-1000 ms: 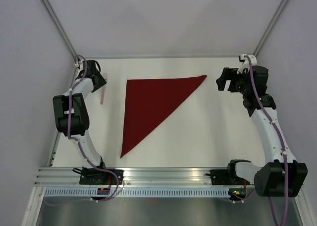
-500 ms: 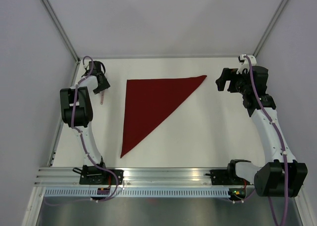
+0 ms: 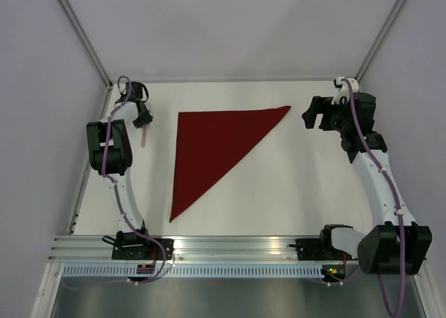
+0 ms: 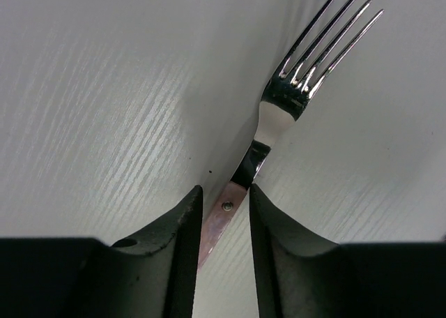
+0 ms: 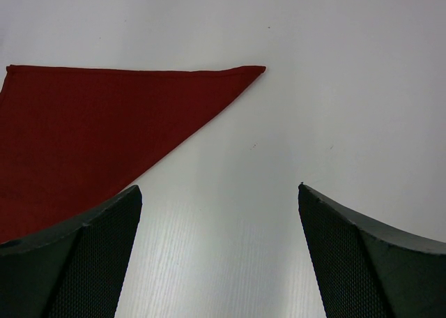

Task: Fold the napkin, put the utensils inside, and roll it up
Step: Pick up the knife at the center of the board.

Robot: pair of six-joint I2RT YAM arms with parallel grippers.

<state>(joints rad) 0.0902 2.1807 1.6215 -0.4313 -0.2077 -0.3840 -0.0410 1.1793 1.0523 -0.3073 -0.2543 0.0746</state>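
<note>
The dark red napkin [image 3: 216, 140] lies flat on the white table, folded into a triangle; its right corner also shows in the right wrist view [image 5: 90, 123]. A silvery fork [image 4: 279, 116] with a pinkish handle lies on the table left of the napkin [image 3: 143, 138]. My left gripper [image 3: 143, 117] is low over it. In the left wrist view the left gripper [image 4: 224, 189] has its jaws narrowly apart, straddling the handle, with table showing beside it. My right gripper [image 3: 313, 116] hovers wide open and empty just right of the napkin's tip, and it is also wide open in the right wrist view [image 5: 219, 189].
The table's left edge [image 3: 97, 140] and a grey side wall run close beside the left arm. The back edge [image 3: 230, 81] lies just behind the napkin. Bare white tabletop [image 3: 293, 185] stretches between the napkin and the right arm.
My left arm has brought its gripper down around the fork handle. The right arm and the napkin have barely moved.
</note>
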